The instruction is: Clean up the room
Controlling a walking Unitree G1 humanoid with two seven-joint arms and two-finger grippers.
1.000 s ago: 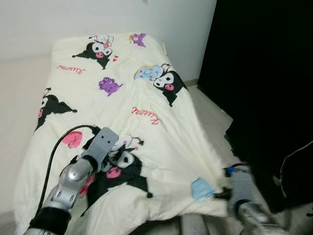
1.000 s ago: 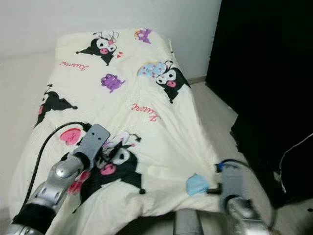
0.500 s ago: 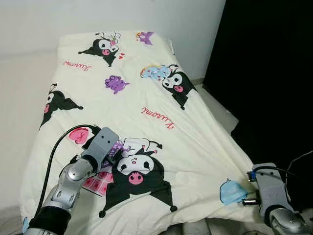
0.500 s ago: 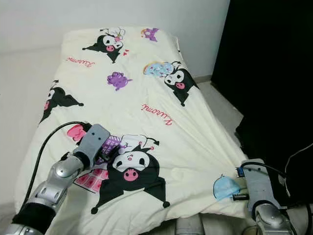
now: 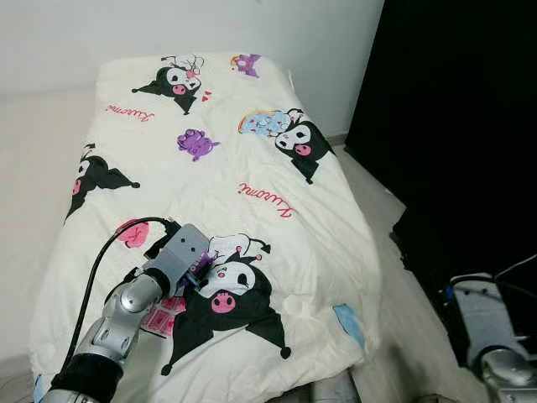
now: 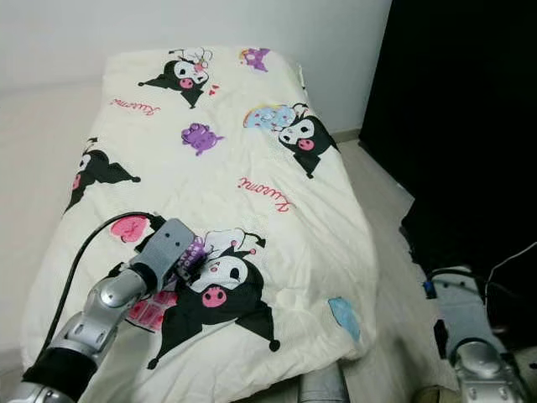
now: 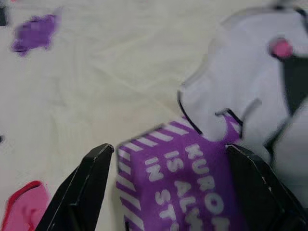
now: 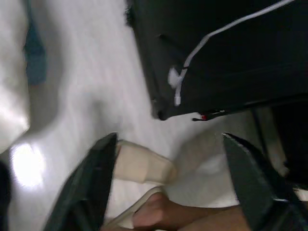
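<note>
A cream quilt (image 5: 252,168) printed with black cartoon figures covers the bed. My left gripper (image 7: 169,149) rests on its near left part, open, its fingers (image 7: 86,183) on either side of a purple striped print (image 7: 183,178). In the eye views that gripper (image 5: 200,267) sits beside a black and white figure (image 5: 226,294). My right gripper (image 8: 168,139) hangs open over the floor to the right of the bed, with nothing between its fingers. The quilt's near right corner with a blue patch (image 5: 348,323) drapes over the bed's edge.
A tall black mass (image 5: 453,126) stands along the right of the bed, with a white cable (image 8: 231,33) on it. A person's foot (image 8: 159,216) and a beige slipper (image 8: 142,163) are on the pale floor (image 8: 86,96) below my right gripper. A white wall (image 5: 67,34) is behind the bed.
My right gripper has let go of the quilt's near right corner and drawn away to the right. The corner has dropped over the bed's edge. The left gripper stays on the quilt.
</note>
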